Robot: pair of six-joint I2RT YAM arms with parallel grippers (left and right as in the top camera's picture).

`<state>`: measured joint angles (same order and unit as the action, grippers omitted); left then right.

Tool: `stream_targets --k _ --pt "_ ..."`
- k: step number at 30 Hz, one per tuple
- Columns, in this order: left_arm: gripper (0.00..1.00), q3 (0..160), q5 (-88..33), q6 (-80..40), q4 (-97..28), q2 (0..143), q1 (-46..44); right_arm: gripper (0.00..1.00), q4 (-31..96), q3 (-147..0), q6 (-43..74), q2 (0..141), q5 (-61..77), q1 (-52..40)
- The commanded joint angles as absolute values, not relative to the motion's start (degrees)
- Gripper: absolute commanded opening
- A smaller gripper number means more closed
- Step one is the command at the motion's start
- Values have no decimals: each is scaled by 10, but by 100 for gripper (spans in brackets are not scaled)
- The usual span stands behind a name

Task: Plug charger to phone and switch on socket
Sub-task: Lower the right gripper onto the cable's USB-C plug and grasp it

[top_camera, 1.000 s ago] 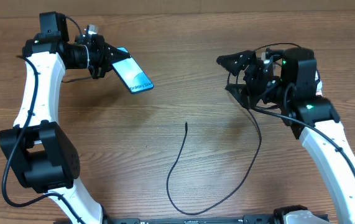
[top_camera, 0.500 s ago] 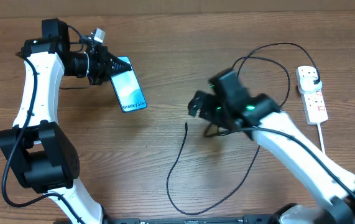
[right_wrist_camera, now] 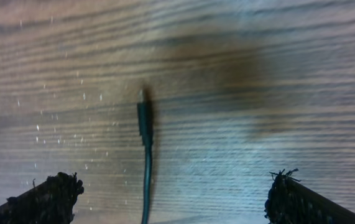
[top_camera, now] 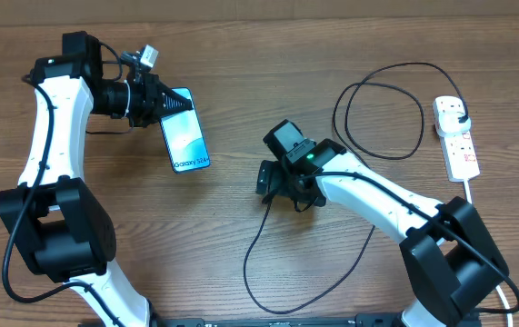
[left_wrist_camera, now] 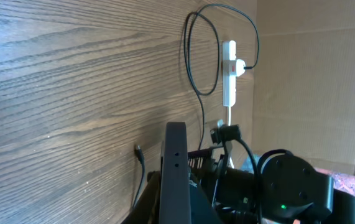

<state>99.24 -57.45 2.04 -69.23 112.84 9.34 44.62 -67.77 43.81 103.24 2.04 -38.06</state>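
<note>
The right gripper (top_camera: 265, 178) has swung across to hover, jaws apart, over the tip of the charger (right_wrist_camera: 145, 134) on the table (top_camera: 241, 54), so grasping it looks next, while the left gripper (top_camera: 154, 100) keeps the phone (top_camera: 186, 141) clamped.

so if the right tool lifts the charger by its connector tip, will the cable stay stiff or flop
Likely floppy: the charger is thin and lies in loose curves and a loop on the table, so it should droop behind the tip. Probably light, but its far end is plugged into the power strip, so a long pull could drag that.
</note>
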Motion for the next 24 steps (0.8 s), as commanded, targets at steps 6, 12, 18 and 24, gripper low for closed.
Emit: stream_targets --k 6,12,18,24 --pt "4 994 -642 48 -693 1109 145 99 471 -702 430 1039 22 -390" --pt "4 994 -646 50 -701 1109 150 99 570 -800 419 1104 -1 -390" --pt "4 994 -645 73 -718 1109 150 99 573 -811 430 1141 -4 -390" --pt "4 994 -645 73 -719 1109 150 100 557 -811 419 1169 1 -392"
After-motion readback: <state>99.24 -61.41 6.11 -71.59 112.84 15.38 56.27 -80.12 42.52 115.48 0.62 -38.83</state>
